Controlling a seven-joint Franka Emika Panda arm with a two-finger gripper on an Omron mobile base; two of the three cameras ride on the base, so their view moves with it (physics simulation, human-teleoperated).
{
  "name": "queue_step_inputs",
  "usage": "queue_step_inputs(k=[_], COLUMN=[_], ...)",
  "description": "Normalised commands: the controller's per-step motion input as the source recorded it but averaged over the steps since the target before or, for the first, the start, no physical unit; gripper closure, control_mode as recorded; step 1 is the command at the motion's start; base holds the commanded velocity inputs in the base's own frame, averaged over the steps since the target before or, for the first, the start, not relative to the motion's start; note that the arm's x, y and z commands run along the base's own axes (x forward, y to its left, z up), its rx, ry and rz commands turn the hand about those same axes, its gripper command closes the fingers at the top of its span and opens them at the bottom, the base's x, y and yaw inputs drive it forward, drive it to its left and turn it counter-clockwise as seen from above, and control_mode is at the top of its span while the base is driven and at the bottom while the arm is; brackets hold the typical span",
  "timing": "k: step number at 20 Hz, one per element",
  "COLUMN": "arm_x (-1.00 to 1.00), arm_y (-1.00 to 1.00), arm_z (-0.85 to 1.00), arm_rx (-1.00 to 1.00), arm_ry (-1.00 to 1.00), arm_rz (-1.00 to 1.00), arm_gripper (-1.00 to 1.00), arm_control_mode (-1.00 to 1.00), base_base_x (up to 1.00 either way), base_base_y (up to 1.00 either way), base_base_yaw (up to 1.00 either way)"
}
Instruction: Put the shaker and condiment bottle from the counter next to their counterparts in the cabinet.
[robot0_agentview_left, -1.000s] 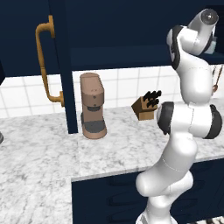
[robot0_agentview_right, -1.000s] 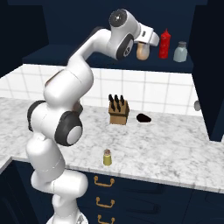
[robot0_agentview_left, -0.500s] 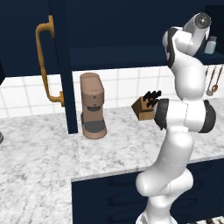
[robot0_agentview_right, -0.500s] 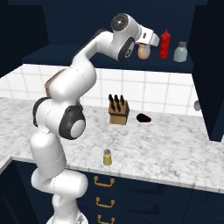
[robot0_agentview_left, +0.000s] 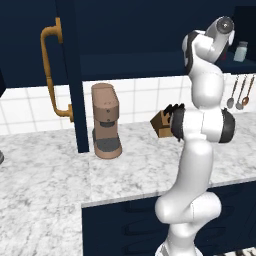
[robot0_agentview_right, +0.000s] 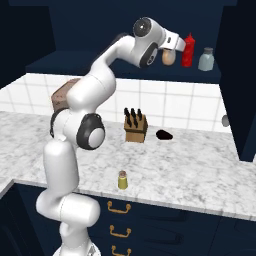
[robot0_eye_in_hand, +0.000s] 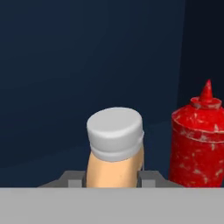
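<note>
My gripper (robot0_agentview_right: 170, 52) is up inside the navy cabinet (robot0_agentview_right: 125, 30), shut on the condiment bottle (robot0_agentview_right: 168, 59). In the hand view the tan bottle with its whitish cap (robot0_eye_in_hand: 116, 131) stands upright between my two grey fingertips (robot0_eye_in_hand: 72, 180). The red squeeze bottle (robot0_eye_in_hand: 199, 140) is just to its right, a small gap apart. Beyond that, the pale grey-blue shaker (robot0_agentview_right: 206, 59) sits on the shelf (robot0_agentview_right: 100, 67). The yellow-green shaker (robot0_agentview_right: 122, 180) stands alone near the front edge of the marbled counter (robot0_agentview_right: 190, 170). I cannot tell whether the bottle's base touches the shelf.
A knife block (robot0_agentview_right: 135, 127) and a dark lump (robot0_agentview_right: 164, 134) sit by the tiled wall. A brown coffee machine (robot0_agentview_left: 106, 121) stands beside the open cabinet door (robot0_agentview_left: 72, 75) with its brass handle (robot0_agentview_left: 52, 70). Utensils (robot0_agentview_left: 235, 92) hang at the right.
The arm has reached a little deeper into the cabinet, carrying the condiment bottle rightwards, closer to the red squeeze bottle. The shaker on the counter has not moved.
</note>
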Motion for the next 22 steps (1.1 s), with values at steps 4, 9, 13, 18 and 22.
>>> queue_step_inputs(k=[4,9,13,18,22], arm_x=[0.24,0.3,0.17,0.09,-0.06], arm_y=[-0.08,0.0,0.0,-0.01,-0.01], arm_z=[0.0,-0.02,0.0,0.0,0.0], arm_rx=[0.0,0.0,0.0,0.0,0.0], arm_ry=[0.0,0.0,0.0,0.0,-0.01], arm_rz=[0.0,0.0,0.0,0.0,0.0], arm_gripper=[1.0,-1.0,-1.0,-1.0,-1.0], arm_control_mode=[-1.0,-1.0,-1.0,-1.0,-1.0], base_base_x=[0.0,0.0,0.0,0.0,0.0], base_base_y=[0.0,0.0,0.0,0.0,0.0], base_base_yaw=[0.0,0.0,0.0,0.0,0.0])
